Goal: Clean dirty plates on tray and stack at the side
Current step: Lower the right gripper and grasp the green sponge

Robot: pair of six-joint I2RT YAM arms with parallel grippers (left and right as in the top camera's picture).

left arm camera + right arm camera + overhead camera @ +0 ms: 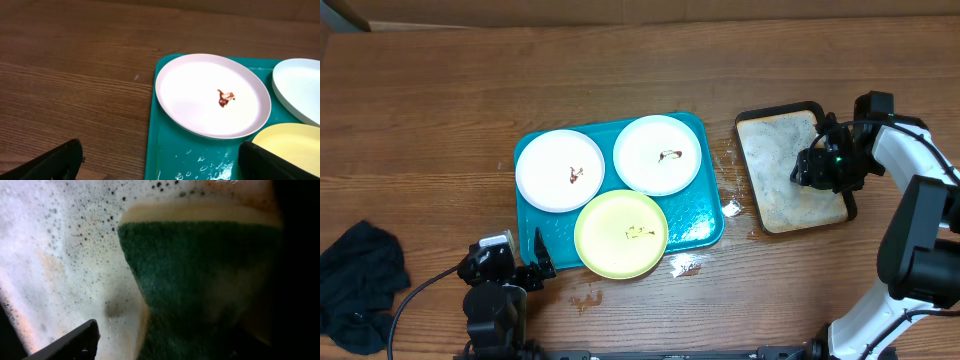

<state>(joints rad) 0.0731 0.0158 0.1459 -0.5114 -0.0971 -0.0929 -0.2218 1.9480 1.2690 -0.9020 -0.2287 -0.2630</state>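
sponge seen only by right wrist; right pincer grip unclear; left pincer spread

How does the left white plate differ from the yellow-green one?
The left white plate bears a reddish-brown smear; the yellow-green plate a fainter yellowish one. The white plate sits at the tray's left end; the yellow-green plate at its near edge, overhanging the rim. Both are round, shallow, alike in size and dirty.
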